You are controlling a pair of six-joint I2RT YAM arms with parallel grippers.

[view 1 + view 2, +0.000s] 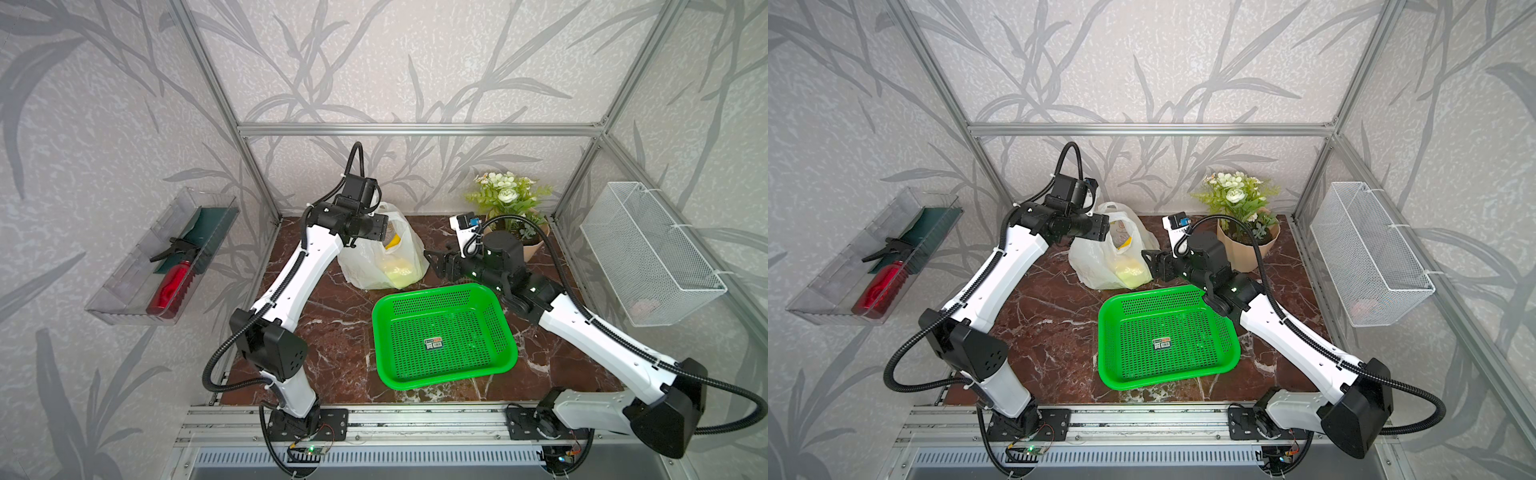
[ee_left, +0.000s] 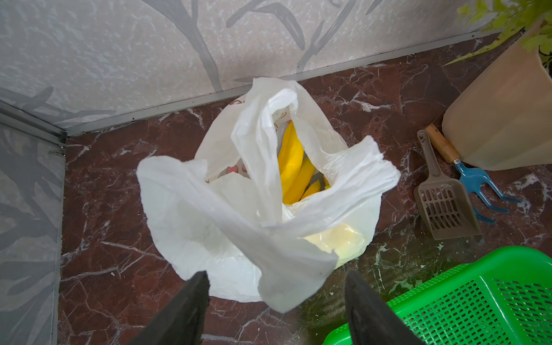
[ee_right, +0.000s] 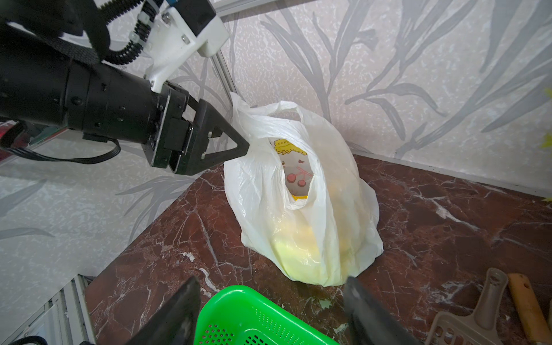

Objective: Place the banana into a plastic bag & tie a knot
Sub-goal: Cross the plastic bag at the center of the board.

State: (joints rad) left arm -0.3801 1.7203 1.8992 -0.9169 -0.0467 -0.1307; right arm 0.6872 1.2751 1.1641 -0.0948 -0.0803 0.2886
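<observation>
My left jaws spread, a handle (image 2: 295, 268) of the plastic bag (image 2: 191, 224) loose between them, my right jaws spread just beside the bag, which stands near the back edge of the desk (image 1: 332, 340), banana (image 2: 291, 155) inside, handles untied, green basket (image 1: 449, 379) in front

Robot test booth, aluminium frame (image 1: 415, 129), leaf-wallpaper panels (image 1: 415, 62), marble-look tabletop (image 1: 336, 332).

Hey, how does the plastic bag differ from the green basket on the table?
The bag is white, thin and crumpled; the basket is green, rigid and perforated. The bag holds bananas; the basket holds nothing but a small label. The bag stands by the back wall; the basket lies nearer the front. Both rest on the table, open at the top.
</observation>
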